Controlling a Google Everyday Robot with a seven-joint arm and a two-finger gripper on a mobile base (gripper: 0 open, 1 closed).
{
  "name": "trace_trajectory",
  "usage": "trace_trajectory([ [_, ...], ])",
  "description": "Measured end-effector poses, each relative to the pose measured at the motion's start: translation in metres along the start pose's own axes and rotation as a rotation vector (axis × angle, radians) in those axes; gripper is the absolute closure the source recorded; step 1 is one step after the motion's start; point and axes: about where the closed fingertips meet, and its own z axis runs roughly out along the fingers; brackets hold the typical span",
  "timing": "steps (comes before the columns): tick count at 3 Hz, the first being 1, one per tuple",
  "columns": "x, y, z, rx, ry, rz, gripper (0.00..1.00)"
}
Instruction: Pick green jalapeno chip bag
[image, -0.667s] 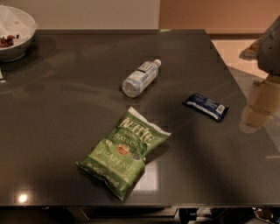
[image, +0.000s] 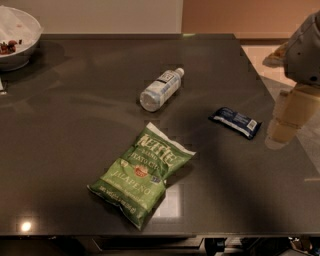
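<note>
The green jalapeno chip bag (image: 141, 173) lies flat on the dark table (image: 75, 125), near the front edge and a little left of the middle. It is bright green with white lettering and a small red mark. My gripper (image: 284, 128) hangs at the right edge of the view, over the table's right side. It is well to the right of the bag and apart from it. It holds nothing that I can see.
A clear water bottle (image: 160, 89) lies on its side behind the bag. A small dark blue wrapped bar (image: 235, 121) lies just left of my gripper. A white bowl (image: 17, 37) stands at the back left corner.
My arm and gripper have shifted slightly; the bag, the bottle and the bar have not moved.
</note>
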Motion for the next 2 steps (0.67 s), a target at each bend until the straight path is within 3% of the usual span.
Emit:
trace_trajectory([
  [2,-0.070,0.007,0.038,-0.083,-0.164,-0.188,0.00],
])
